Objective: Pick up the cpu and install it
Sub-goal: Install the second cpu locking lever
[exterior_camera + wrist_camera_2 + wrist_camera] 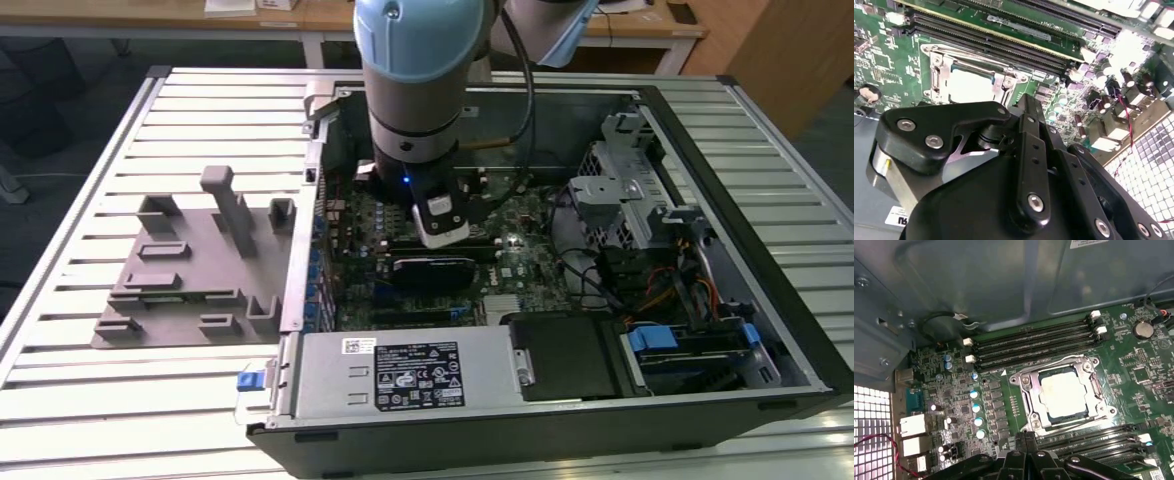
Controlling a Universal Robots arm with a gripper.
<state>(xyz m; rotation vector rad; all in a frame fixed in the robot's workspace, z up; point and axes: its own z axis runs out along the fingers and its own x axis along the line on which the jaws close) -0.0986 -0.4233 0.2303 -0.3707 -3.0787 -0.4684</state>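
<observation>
Cpu (1062, 392): flat square chip, pale silver-white top, seated inside the metal socket frame (1026, 385) on the green motherboard (1139, 375), between memory slot rows (1034, 342). White printed label (416, 373) on the power supply housing. Gripper (1025, 436): black fingers closed together, holding nothing, hovering near the socket.

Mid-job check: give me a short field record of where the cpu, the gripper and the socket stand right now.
cpu: lying flat in the motherboard socket, silver top up
socket frame: metal bracket around the cpu
gripper: fingers shut together, holding nothing, just above the board beside the socket
arm: reaching down into the open computer case
grey holder blocks: on the table at the exterior view's left, outside the case
</observation>
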